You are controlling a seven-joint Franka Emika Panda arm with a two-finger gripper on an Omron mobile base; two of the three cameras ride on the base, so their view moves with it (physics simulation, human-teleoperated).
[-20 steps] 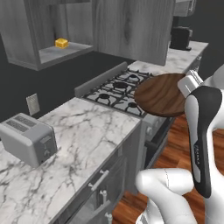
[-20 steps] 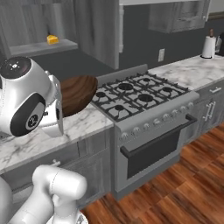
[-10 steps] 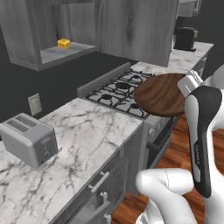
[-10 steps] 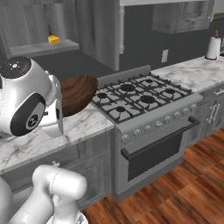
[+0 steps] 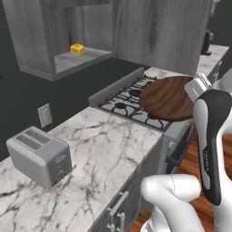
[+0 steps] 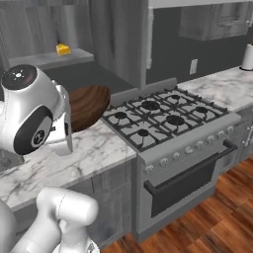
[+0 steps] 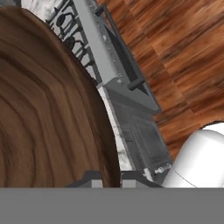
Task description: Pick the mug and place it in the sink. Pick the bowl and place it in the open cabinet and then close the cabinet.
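The bowl point(image 5: 165, 97), wide and dark-brown wood, hangs tilted over the near edge of the stove, with my gripper point(image 7: 111, 178) shut on its rim. In the right base view the bowl point(image 6: 89, 104) juts out from behind my arm, above the counter's edge. Up close in the hand view, the bowl point(image 7: 43, 109) covers the left half. The cabinet point(image 5: 77, 61) is up on the wall to the left with its door point(image 5: 158, 31) swung open. From the right side, the cabinet point(image 6: 49, 58) shows its shelf. The mug and the sink are out of view.
A yellow block point(image 5: 77, 49) lies on the cabinet shelf. A grey toaster point(image 5: 38, 156) stands on the marble counter point(image 5: 108, 149) at left. The gas stove point(image 6: 163, 118) with its oven sits right of the counter. A paper-towel roll point(image 6: 247, 57) stands far right. Wooden floor lies below.
The whole picture has slid slightly right in both base views, so the base has moved. The bowl stays in my shut gripper at the same place relative to the arm.
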